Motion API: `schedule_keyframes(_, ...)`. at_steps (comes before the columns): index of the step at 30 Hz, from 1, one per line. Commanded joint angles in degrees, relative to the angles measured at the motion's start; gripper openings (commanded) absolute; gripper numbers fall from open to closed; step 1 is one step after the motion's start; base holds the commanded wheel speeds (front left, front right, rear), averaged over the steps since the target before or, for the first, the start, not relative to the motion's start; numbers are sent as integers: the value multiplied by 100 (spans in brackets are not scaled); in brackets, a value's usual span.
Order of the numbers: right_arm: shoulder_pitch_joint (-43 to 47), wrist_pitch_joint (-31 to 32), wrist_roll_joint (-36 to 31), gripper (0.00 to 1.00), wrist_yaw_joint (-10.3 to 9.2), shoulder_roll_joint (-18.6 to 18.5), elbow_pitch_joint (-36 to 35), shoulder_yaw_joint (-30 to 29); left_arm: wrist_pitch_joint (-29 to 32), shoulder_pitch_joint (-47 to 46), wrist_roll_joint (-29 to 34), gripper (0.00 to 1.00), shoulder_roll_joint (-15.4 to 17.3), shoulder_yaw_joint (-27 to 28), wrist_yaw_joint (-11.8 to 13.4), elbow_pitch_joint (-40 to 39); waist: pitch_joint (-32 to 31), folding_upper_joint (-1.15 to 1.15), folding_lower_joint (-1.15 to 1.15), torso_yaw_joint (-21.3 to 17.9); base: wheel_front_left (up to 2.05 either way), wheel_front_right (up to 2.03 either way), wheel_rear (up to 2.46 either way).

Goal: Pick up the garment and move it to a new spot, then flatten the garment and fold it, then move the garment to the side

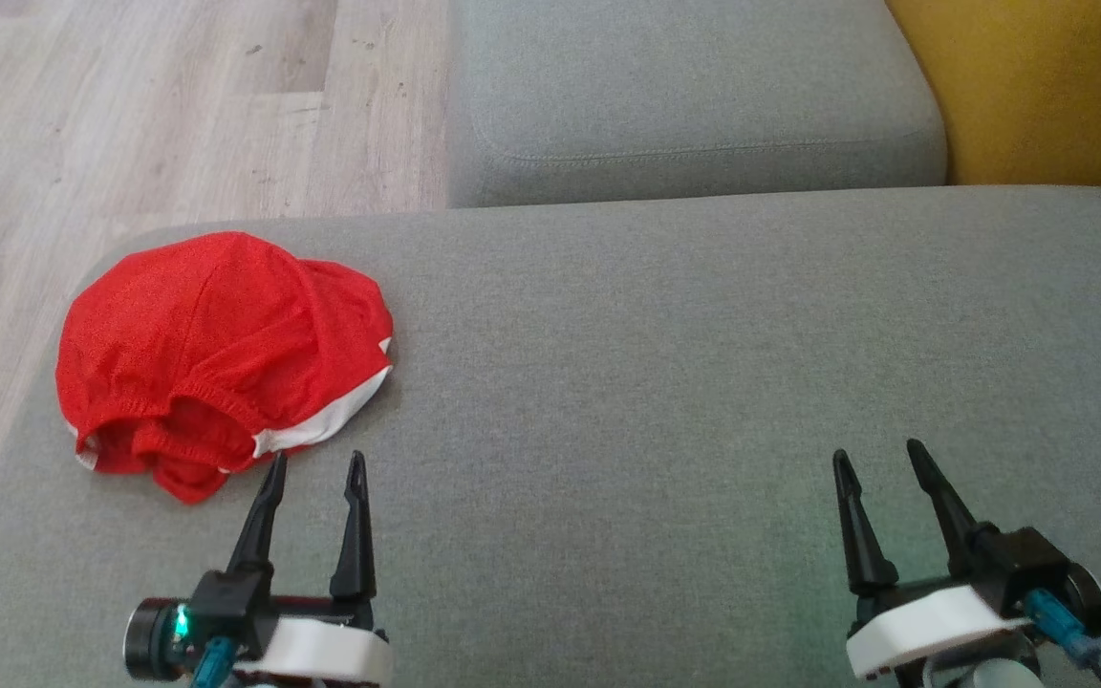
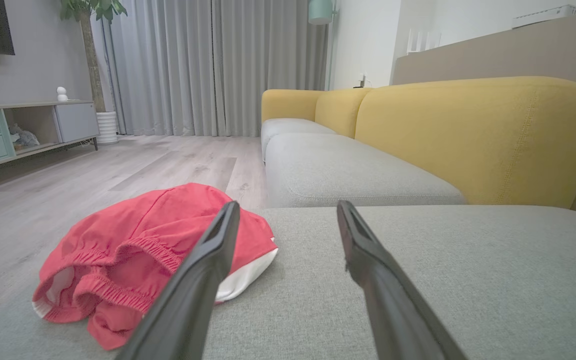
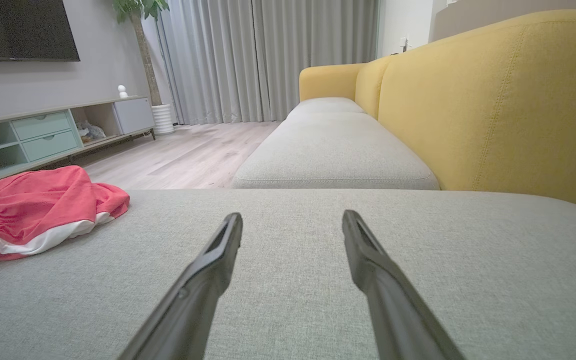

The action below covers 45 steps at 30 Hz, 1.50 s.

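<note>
Lying on the sofa: the garment (image 1: pixel 216 354), red with a white band at its hem, in a crumpled heap, the gathered elastic waist turned toward the robot
Place of the garment: on the grey seat cushion (image 1: pixel 703 382), near its left corner, close to the edge where the wooden floor (image 1: pixel 130 115) begins
Left end effector (image 1: pixel 316 463): the two fingers stand wide apart and hold nothing; the tips are just beside the near edge of the garment, and I cannot tell if the tip nearer to it touches the cloth
Right end effector (image 1: pixel 878 451): the fingers also stand wide apart and hold nothing; it is over bare grey cushion, well apart from the garment
Left wrist view: the garment is partly hidden behind one finger (image 2: pixel 203 270), with the white band showing just beside it
Right wrist view: the garment lies at the far left side, and between the two fingers is plain grey fabric
Behind the seat: a second grey cushion (image 1: pixel 684 86), and to its right the yellow backrest (image 1: pixel 1038 86)
Room: grey curtains (image 2: pixel 208 65) and a low cabinet (image 2: pixel 28 125) stand at the far end of the floor
</note>
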Motion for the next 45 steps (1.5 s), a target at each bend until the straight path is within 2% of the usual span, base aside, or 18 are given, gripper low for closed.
schedule_keyframes(1,-183,-78,-38,100,-4,-53,-174,145,-55,-182,24,100,30,126,38,-149,-3,0,1,-1,0,0,0)
schedule_keyframes(13,-139,-78,-12,100,-4,-53,-179,139,-55,-190,-96,100,30,137,58,47,-22,0,1,33,0,0,0)
schedule_keyframes(20,-142,-78,1,100,-4,-53,-225,104,-55,-218,-110,100,30,212,89,36,55,0,1,313,0,0,0)
schedule_keyframes(35,-317,-78,-64,100,-4,-53,-291,-75,-55,-241,42,100,30,807,198,-351,519,0,1,2288,0,0,0)
schedule_keyframes(40,-378,-78,-214,100,-4,-53,-295,-173,-55,-325,49,100,30,988,225,-543,725,0,1,2654,0,0,0)
schedule_keyframes(45,-545,-78,-555,100,-4,-53,-371,-361,-55,-752,-12,100,30,1001,226,-615,1271,0,1,2775,0,0,0)
